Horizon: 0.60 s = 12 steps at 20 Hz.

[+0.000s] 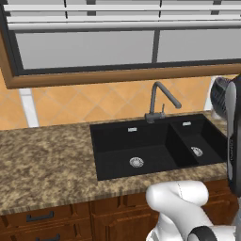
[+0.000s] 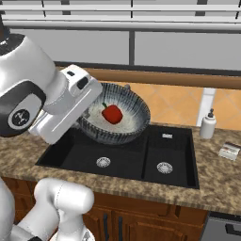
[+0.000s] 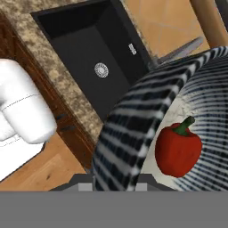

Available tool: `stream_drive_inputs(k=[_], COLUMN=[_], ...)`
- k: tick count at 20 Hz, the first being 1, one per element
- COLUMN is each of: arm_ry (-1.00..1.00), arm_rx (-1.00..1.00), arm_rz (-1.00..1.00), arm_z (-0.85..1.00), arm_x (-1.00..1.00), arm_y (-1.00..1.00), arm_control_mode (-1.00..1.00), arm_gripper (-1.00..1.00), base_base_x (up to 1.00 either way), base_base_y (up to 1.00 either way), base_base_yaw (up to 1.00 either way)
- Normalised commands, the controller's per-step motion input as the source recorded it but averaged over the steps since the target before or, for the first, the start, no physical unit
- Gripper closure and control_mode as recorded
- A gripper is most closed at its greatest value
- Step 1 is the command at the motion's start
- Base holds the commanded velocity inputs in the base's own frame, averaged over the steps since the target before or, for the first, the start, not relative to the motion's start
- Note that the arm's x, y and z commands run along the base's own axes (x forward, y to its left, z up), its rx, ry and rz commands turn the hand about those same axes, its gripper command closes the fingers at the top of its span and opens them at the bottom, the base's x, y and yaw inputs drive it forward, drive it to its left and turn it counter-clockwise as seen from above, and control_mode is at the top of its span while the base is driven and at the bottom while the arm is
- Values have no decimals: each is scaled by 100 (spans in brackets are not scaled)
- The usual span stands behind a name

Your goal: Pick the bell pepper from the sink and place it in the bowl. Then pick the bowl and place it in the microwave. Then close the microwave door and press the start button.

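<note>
Hand view: nearest the camera, the wall of the deep round dark grey bowl with whitish streaks (image 3: 129, 138) runs down between the fingertips of the two-finger gripper (image 3: 113, 185), so we read the jaws as pinched on the bowl's rim. Inside the bowl lies the small glossy red bell pepper (image 3: 177, 149), stem up, resting on the pale floor. Beyond and below it we see the black matte double-basin sink (image 3: 84, 49) with a round silver drain (image 3: 101, 70).

In the right base view the bowl (image 2: 115, 117) hangs tilted above the sink (image 2: 141, 160), clear of the counter. We judge the bowl stiff and fairly heavy for an edge grip, and its glazed wall likely slippery. The pepper (image 2: 112, 114) is loose and round, so further tilt could roll it out. We advise keeping the rim hold and levelling the bowl before carrying it toward the microwave
</note>
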Motion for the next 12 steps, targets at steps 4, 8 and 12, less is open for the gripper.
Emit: stream_drive_inputs(k=[4, 8, 12], arm_ry=[-31, -18, 0], arm_rx=[0, 0, -12], arm_rz=[20, 20, 0], arm_z=[13, 27, 0], arm_x=[-2, -1, 0], arm_y=[99, 78, 13], arm_control_mode=[-100, -100, -100], arm_gripper=[100, 100, 100], base_base_x=[0, 0, 0], base_base_y=[0, 0, 0], base_base_yaw=[0, 0, 0])
